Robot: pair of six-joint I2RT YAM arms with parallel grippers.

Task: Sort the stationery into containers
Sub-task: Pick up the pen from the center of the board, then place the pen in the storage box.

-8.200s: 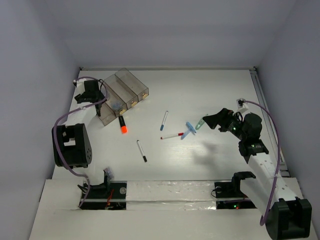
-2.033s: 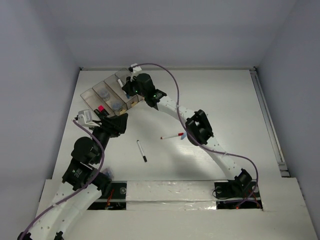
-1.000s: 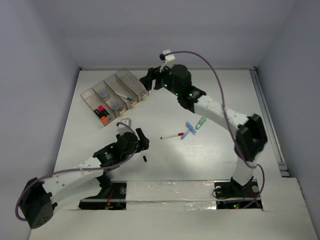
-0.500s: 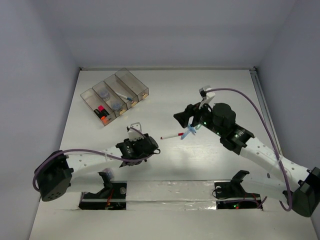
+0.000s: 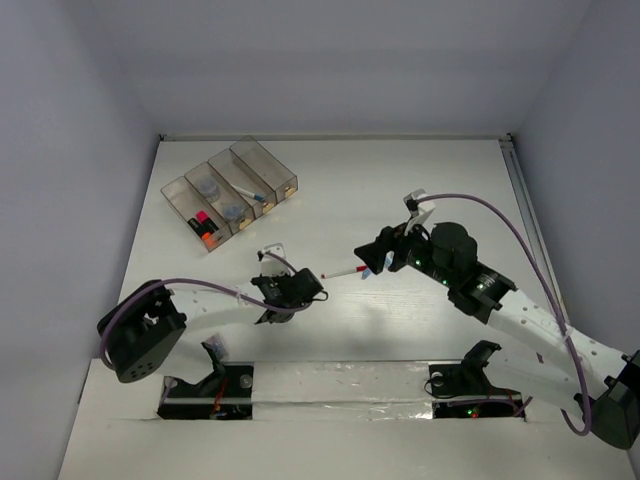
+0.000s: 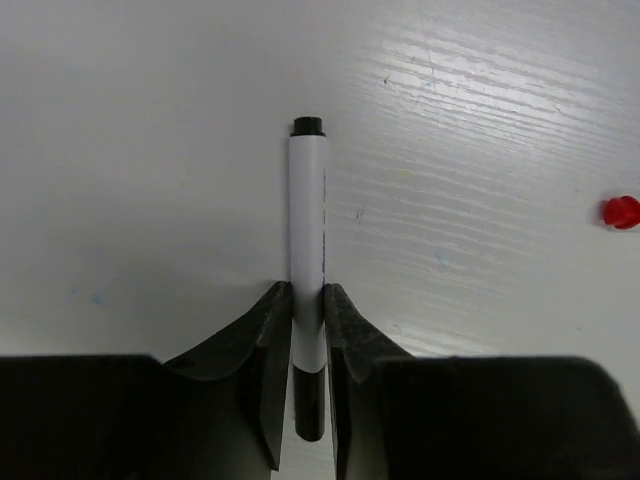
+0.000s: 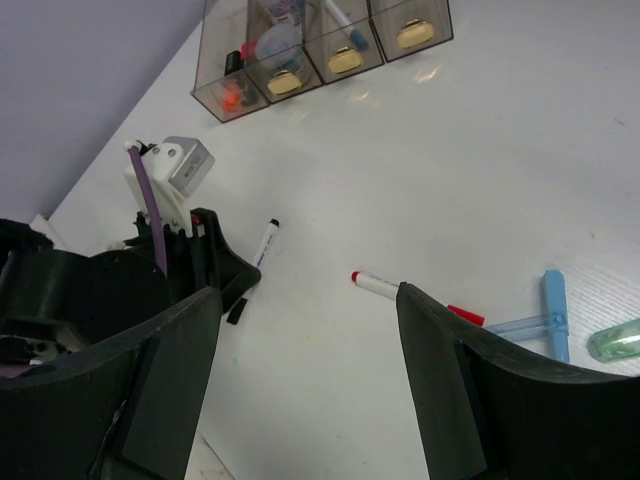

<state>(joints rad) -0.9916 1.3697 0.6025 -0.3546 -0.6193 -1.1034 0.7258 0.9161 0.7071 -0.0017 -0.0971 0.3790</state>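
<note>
Mid-pickup here: left gripper [image 6: 306,322] clenched on the black-tipped pen [image 6: 308,225], lying flat on the table [image 6: 500,100]; next up, probably — lift and carry to the containers [image 5: 272,161], in beside the blue-tipped pen [image 7: 337,17]; right gripper [image 7: 308,295] spread wide, nothing held, above the red-tipped pen [image 7: 380,287]; highlighters [image 5: 205,228] in the end bin, rolls [image 5: 232,210] alongside.

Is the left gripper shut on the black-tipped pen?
Shut on it: left gripper fingers touch both sides of the thin white black-tipped pen.

Four-bin row [image 5: 262,160] top-left, L gripper [image 5: 292,291] low on table [image 5: 420,190], R gripper [image 5: 372,256] by red-tip pen [image 5: 345,271]
</note>
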